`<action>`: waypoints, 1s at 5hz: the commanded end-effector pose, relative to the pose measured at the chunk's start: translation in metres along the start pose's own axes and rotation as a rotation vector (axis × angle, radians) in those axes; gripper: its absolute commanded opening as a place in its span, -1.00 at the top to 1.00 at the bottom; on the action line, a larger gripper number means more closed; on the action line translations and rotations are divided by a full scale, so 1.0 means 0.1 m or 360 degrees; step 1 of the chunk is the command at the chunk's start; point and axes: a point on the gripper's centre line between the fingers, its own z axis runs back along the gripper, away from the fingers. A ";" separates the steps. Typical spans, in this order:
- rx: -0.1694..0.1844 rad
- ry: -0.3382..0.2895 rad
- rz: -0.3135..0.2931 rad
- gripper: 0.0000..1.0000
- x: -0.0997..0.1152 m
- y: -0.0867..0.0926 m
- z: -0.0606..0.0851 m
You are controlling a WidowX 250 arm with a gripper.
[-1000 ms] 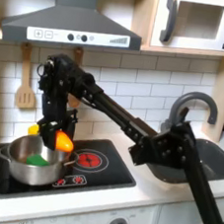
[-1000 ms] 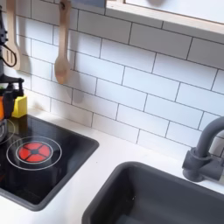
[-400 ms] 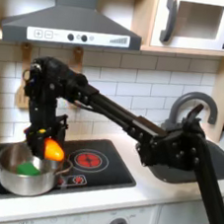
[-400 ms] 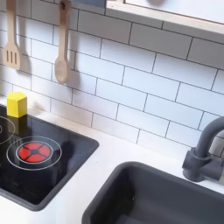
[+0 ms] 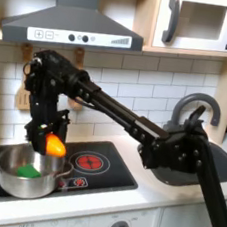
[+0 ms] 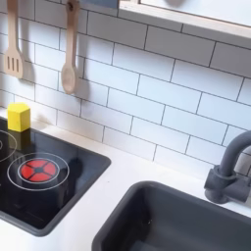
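In the first exterior view the end effector (image 5: pixel 52 138) is seen pinched on an orange object (image 5: pixel 55 146), which is held just above the rim of a steel pot (image 5: pixel 23 171). The orange object hangs over the right part of the pot as that view shows it, apart from the pot floor. A green item (image 5: pixel 28 173) is seen lying inside the pot. The pot stands on the left burner of a black cooktop (image 5: pixel 103 172); a red burner ring (image 5: pixel 90 162) is seen to the pot's right in the first exterior view. The cooktop is set into a white bench (image 5: pixel 145 203), with a dark sink (image 5: pixel 221 159) and grey faucet (image 5: pixel 200 107) at the first exterior view's right.

In the second exterior view a yellow block (image 6: pixel 19 117) is recorded at the cooktop's back edge against the tiled wall, below a wooden spatula (image 6: pixel 13 51) and a wooden spoon (image 6: pixel 69 61) hanging there.
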 end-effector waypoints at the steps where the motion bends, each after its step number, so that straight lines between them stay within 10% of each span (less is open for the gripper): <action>1: 0.0028 -0.0034 0.0032 1.00 0.06 0.04 0.02; 5: 0.0109 -0.0056 0.0106 1.00 0.16 0.21 -0.10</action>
